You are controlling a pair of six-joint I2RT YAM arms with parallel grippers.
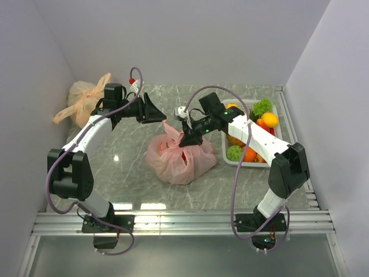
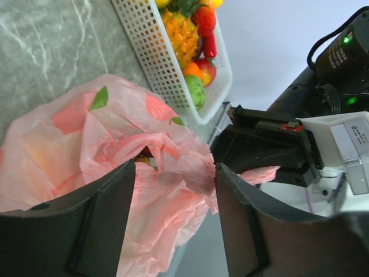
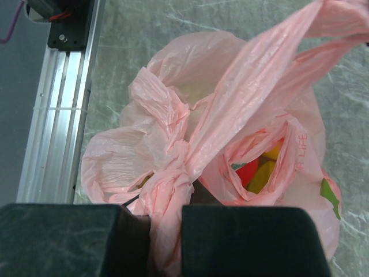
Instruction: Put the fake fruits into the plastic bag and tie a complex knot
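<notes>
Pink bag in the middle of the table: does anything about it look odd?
Yes. The right tool pinches the twisted handles of the pink bag as for a knot, yet several fake fruits still lie in the white basket beside it, outside the bag.

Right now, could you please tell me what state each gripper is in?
Left gripper: open, holding nothing.
Right gripper: closed on a twisted handle of the plastic bag.
</notes>
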